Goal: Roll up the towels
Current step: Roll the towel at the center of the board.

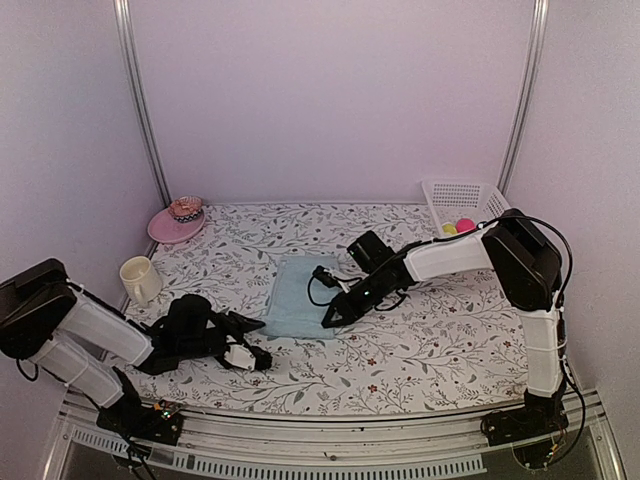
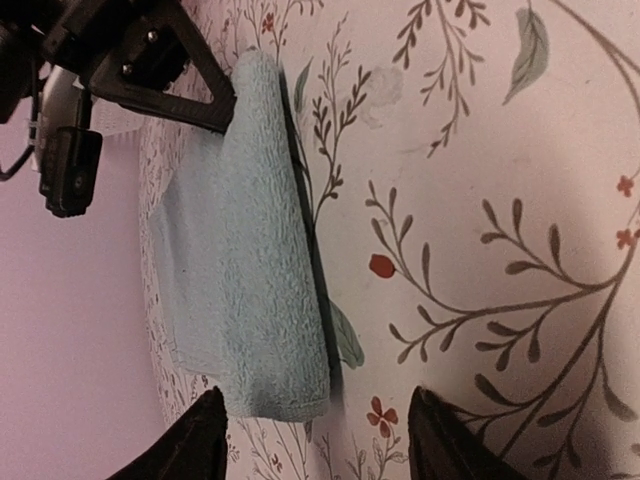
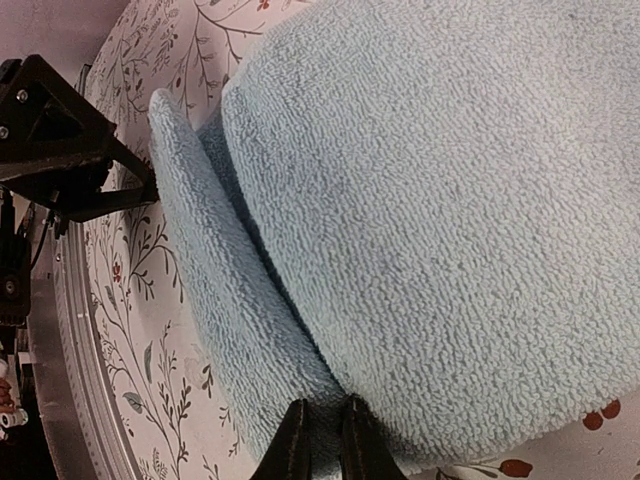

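One pale aqua towel (image 1: 298, 295) lies flat in the middle of the flowered table, with its near edge lifted into a fold. My right gripper (image 1: 330, 318) is shut on the towel's near right corner. In the right wrist view the two fingers (image 3: 322, 440) pinch the fold of the towel (image 3: 430, 200). My left gripper (image 1: 262, 342) hovers low by the near left corner. Its jaws stand open (image 2: 318, 430), and the end of the folded towel (image 2: 255, 260) sits just ahead of them, nearer the left finger and untouched.
A pink plate with a bowl on it and a cream cup (image 1: 140, 278) stand at the back left. A white basket (image 1: 462, 205) holding small balls sits at the back right. The metal rail (image 1: 330, 432) marks the table's near edge.
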